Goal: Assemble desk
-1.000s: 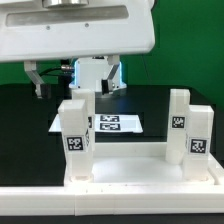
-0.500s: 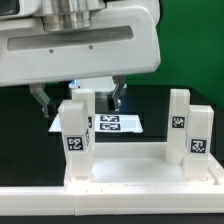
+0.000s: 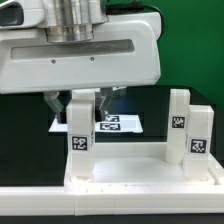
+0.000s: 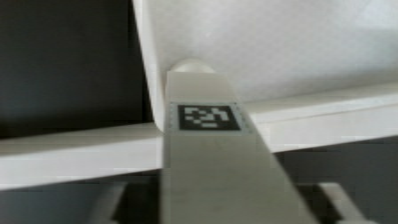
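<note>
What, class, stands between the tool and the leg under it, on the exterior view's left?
Nothing visible. The tool straddles the top of the left leg, its fingers on either side, with no other part in between.

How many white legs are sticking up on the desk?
4. Two white block legs stand at the exterior view's left, under the robot's hand. The other two white block legs stand at the right. More may be hidden behind the arm.
</note>
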Available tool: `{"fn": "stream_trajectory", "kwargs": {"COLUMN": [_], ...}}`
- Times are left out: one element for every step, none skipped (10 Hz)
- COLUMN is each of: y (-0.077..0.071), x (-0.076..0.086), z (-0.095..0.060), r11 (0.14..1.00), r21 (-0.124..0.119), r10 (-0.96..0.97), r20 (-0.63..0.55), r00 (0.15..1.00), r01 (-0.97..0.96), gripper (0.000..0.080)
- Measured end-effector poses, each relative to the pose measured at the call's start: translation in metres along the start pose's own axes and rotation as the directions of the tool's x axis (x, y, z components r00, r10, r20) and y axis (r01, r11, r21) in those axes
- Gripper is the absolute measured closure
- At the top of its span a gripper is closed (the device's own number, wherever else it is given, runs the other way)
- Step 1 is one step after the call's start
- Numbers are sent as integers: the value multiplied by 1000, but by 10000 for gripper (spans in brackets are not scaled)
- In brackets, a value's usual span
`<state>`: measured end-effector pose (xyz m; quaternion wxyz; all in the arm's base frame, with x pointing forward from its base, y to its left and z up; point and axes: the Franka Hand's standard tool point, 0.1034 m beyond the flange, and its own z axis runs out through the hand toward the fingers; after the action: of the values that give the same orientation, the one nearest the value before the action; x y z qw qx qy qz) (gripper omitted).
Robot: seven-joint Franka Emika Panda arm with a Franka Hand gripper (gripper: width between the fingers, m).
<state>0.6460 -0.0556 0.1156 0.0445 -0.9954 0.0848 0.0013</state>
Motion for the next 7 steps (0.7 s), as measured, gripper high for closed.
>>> {"fn": "stream_trajectory", "kwargs": {"y": [0,1,1,1,4,6,8], "x": [0,0,0,0,1,0,-1], "z": [0,0,1,1,2,2,3], "r11": [996,986,971,959,896,822,744], "r21": [1,0,0,0,4,20,40], "r10": [91,168,239,284,444,570,668], "r20": [0,0,-1,-4,-18,-24,-29], "r00": [996,986,971,959,896,822,743], "r01": [-91,-168,-239,-284,-444,-569,-667], "gripper": [512,512,512,512,512,512,511]}}
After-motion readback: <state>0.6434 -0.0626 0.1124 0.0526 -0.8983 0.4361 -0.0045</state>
